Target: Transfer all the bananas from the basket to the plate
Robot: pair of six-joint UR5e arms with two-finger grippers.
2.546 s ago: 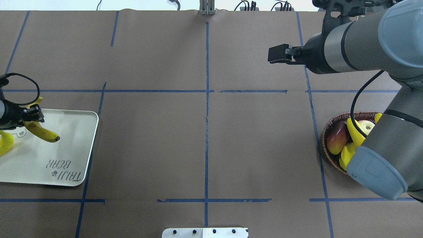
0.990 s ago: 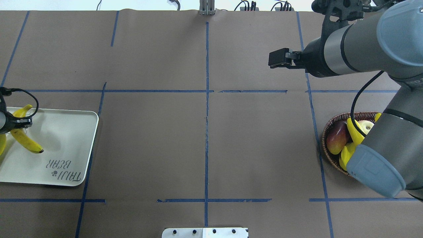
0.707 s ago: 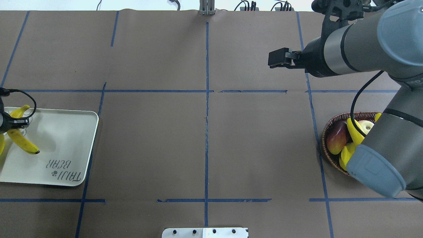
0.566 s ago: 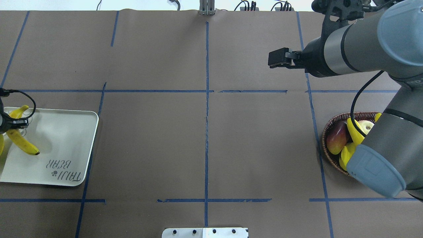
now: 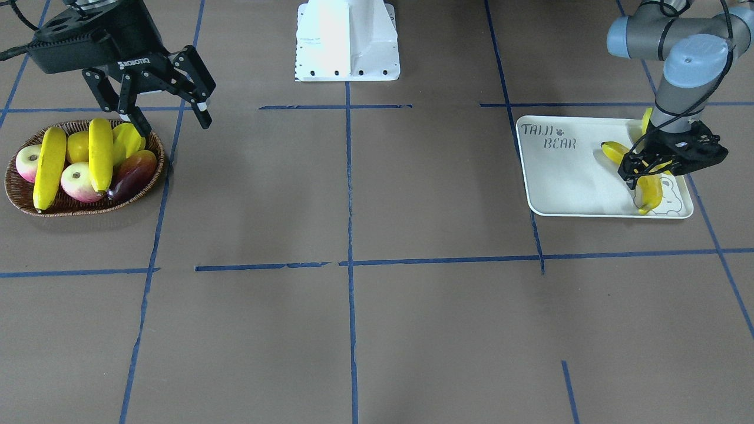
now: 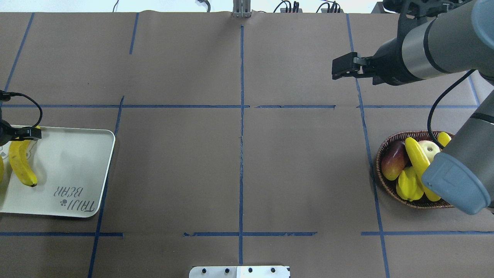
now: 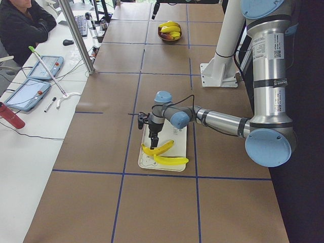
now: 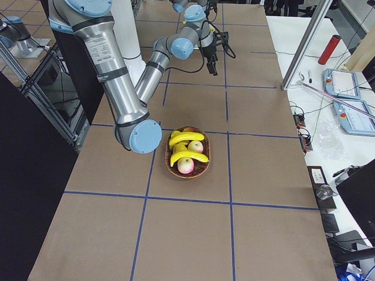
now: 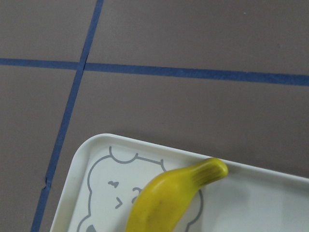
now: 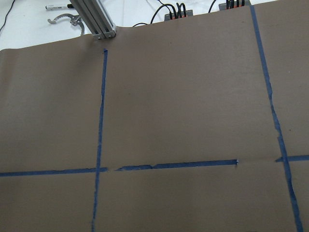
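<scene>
Bananas (image 5: pixel 650 187) are half moved: two laid on the plate (image 5: pixel 565 176), two left in the basket (image 5: pixel 35 207); left gripper (image 5: pixel 652 171) and right gripper (image 5: pixel 175 121) are spread, empty.

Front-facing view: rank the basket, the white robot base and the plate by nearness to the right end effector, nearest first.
1. basket: directly beside the right end effector, at the view's left edge.
2. white robot base: top centre of the view.
3. plate: far across the table, on the view's right.
</scene>
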